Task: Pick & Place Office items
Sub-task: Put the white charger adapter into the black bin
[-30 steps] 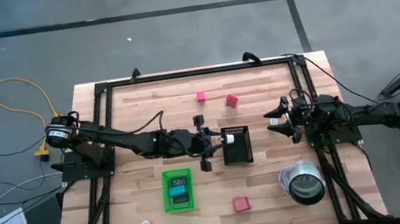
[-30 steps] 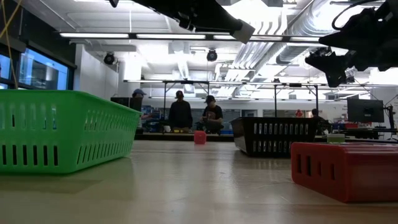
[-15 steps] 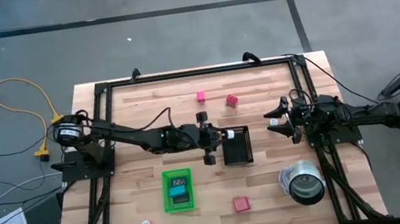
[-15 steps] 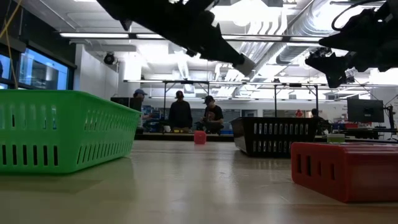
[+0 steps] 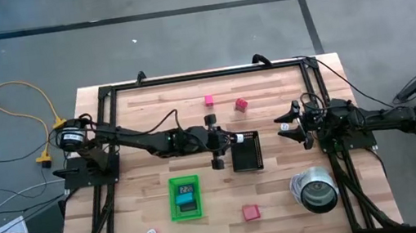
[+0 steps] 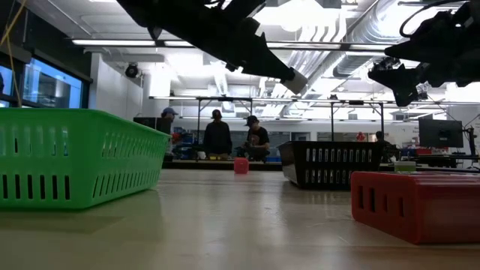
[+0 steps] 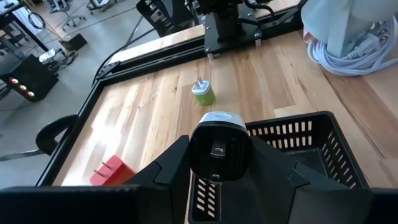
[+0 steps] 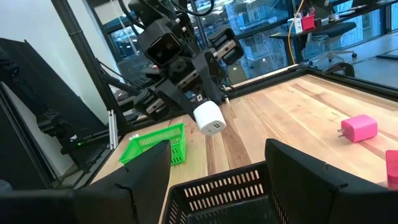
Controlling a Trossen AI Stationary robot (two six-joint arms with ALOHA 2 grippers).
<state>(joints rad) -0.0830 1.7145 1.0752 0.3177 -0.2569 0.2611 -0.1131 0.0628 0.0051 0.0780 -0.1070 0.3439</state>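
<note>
Over the planked wood table [image 5: 151, 125], left gripper [image 5: 236, 138] jaws clamp a rounded white block [image 8: 209, 118].

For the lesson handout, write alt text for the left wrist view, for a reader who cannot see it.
The left gripper holds a small white plug-in charger block between its dark fingers, above the rim of a black slotted plastic basket. Beyond, on the pale wooden table, stand a small green charger block and a red block.
</note>
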